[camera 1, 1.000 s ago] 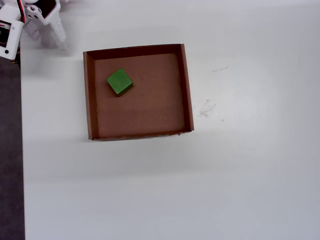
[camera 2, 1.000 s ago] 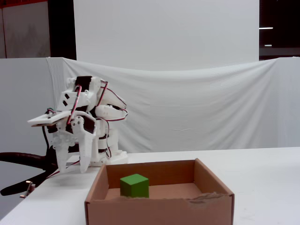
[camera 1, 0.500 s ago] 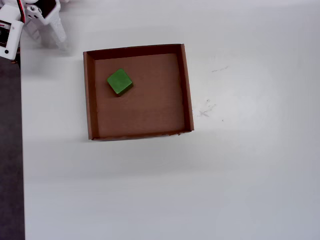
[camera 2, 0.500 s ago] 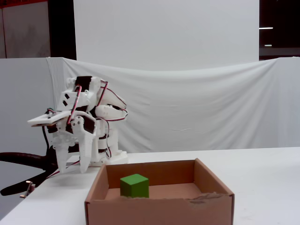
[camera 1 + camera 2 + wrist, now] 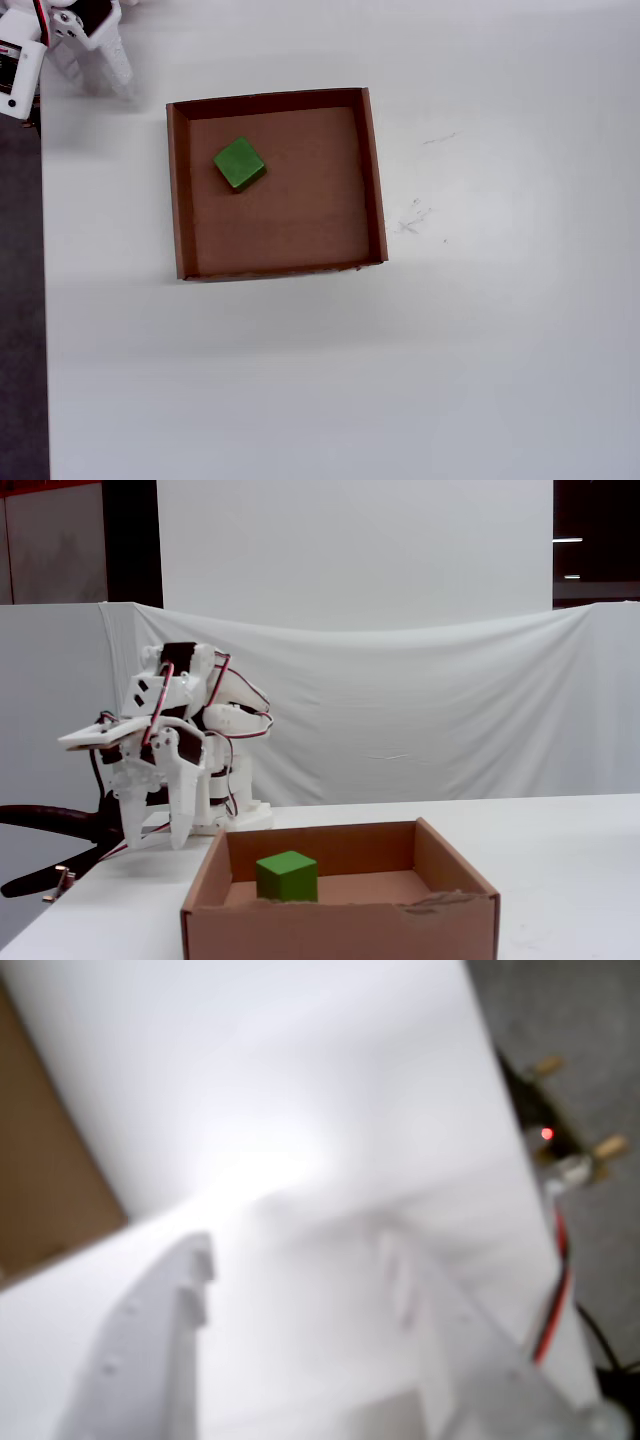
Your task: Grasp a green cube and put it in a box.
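The green cube [image 5: 239, 164] lies inside the brown cardboard box [image 5: 375, 180], in its upper left part in the overhead view. In the fixed view the cube [image 5: 287, 876] rests on the box floor behind the front wall [image 5: 340, 930]. My gripper [image 5: 92, 72] is open and empty. It is off the box's upper left corner, near the table's left edge. In the fixed view the gripper [image 5: 155, 835] points down to the left of the box, just above the table. The wrist view shows my gripper [image 5: 298, 1250] over white table, with a brown piece of the box [image 5: 40, 1200] at the left. The cube is out of that view.
The table's left edge [image 5: 42, 300] borders dark floor. A small circuit board with a red light [image 5: 545, 1135] and red and black cables [image 5: 555, 1310] hang past the table edge in the wrist view. A white cloth backdrop [image 5: 430, 710] stands behind the table.
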`<control>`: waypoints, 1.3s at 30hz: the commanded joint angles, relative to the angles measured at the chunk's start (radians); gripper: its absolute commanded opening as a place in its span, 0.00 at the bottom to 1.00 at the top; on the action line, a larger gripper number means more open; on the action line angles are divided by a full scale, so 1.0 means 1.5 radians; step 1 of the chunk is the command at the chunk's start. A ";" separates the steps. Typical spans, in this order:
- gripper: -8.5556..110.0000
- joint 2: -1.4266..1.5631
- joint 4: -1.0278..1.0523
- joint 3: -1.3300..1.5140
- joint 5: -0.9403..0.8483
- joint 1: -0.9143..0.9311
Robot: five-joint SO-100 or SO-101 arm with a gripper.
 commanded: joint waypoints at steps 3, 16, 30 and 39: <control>0.27 0.004 0.004 -0.004 0.004 0.003; 0.27 0.004 0.004 -0.004 0.009 0.003; 0.27 0.004 0.005 -0.004 0.014 0.003; 0.27 0.004 0.006 -0.004 0.020 0.003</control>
